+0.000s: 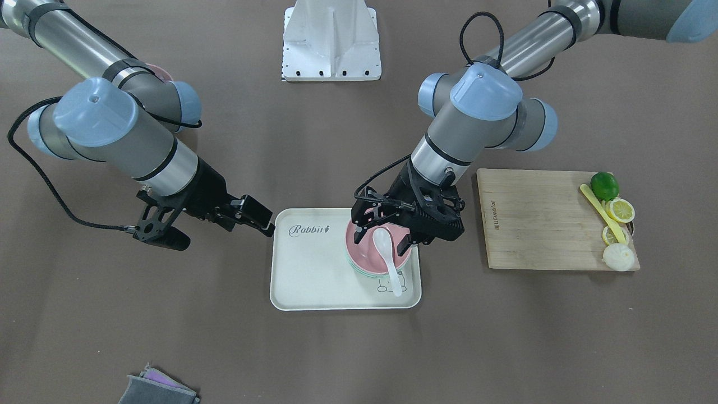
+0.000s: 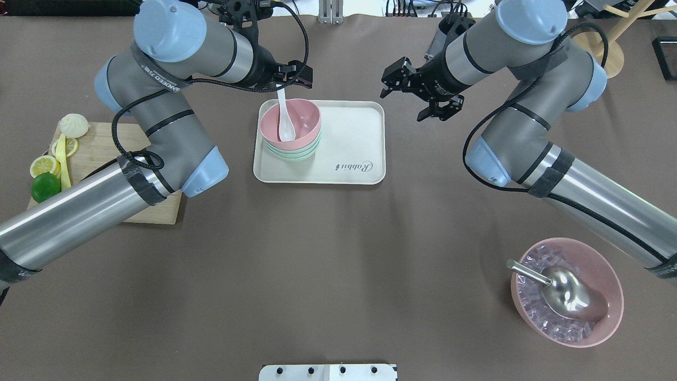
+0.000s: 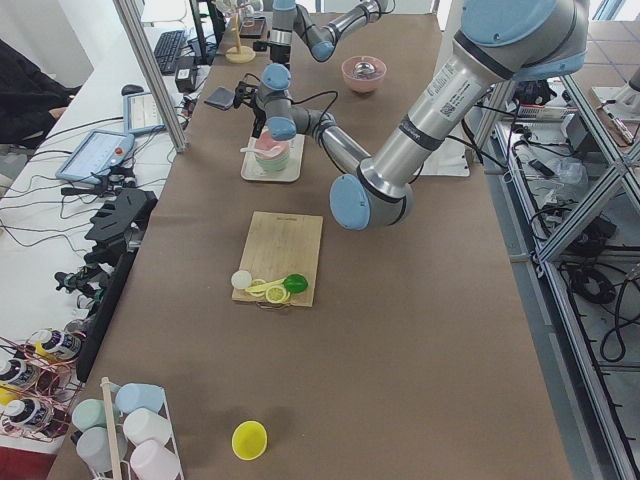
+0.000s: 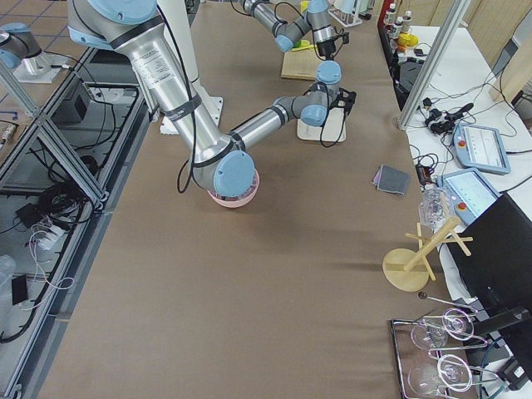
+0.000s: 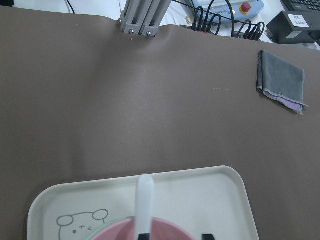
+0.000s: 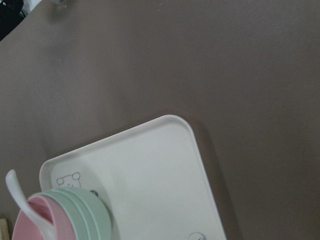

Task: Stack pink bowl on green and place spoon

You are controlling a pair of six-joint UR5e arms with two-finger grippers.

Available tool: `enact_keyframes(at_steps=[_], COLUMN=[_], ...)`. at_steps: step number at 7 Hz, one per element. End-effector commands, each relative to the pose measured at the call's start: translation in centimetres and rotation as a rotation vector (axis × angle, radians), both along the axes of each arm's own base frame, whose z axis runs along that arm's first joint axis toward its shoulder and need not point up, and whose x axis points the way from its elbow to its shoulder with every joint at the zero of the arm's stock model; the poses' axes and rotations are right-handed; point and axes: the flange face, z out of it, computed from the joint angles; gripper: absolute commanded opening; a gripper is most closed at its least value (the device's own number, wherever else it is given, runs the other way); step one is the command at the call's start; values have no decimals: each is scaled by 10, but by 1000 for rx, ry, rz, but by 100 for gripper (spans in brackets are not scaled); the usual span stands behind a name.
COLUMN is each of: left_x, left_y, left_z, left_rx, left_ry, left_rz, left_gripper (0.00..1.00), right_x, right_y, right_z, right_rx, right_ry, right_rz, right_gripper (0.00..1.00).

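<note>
A pink bowl (image 1: 359,242) (image 2: 305,119) sits stacked on green bowls (image 1: 359,271) (image 2: 294,154) on the white tray (image 1: 308,269) (image 2: 349,137). A white spoon (image 1: 387,252) (image 2: 286,125) lies in the pink bowl with its handle out over the rim. My left gripper (image 1: 384,233) (image 2: 294,83) is open just above the bowl, with one finger on each side of the spoon and not closed on it. The spoon handle (image 5: 144,200) shows in the left wrist view. My right gripper (image 2: 401,98) (image 1: 262,220) is open and empty, held above the table beside the tray's other end.
A wooden cutting board (image 1: 538,219) (image 2: 100,153) holds a lime (image 1: 604,185), lemon slices, a white onion and a yellow-green celery stalk. A large pink bowl of ice with a metal scoop (image 2: 567,297) stands near the robot's right. A grey cloth (image 1: 157,390) (image 5: 281,80) lies at the far edge.
</note>
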Motion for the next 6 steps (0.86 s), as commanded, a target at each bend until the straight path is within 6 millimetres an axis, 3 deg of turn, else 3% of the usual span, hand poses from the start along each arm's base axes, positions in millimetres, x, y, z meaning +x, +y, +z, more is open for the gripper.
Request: enact_keyframes(at_steps=[1, 2, 3, 4, 5, 6], left_x=[-80, -140, -196, -251, -292, -313], left_y=[-15, -26, -32, -39, -33, -25], left_z=[73, 124, 160, 178, 220, 261], left_rx=[-17, 83, 126, 132, 69, -3], left_ry=[-70, -209, -392, -540, -586, -611], left_rz=[-84, -80, -37, 8, -6, -7], left_gripper=[98, 98, 98, 98, 98, 98], right_x=[67, 111, 158, 200, 244, 289], right_y=[-13, -16, -18, -12, 6, 19], right_z=[55, 91, 127, 177, 243, 300], right_rx=[67, 120, 198, 252, 299, 338], right_ry=[125, 257, 382, 474, 552, 623], right_rz=[3, -51, -141, -247, -336, -425], right_gripper=[100, 100, 100, 100, 100, 100])
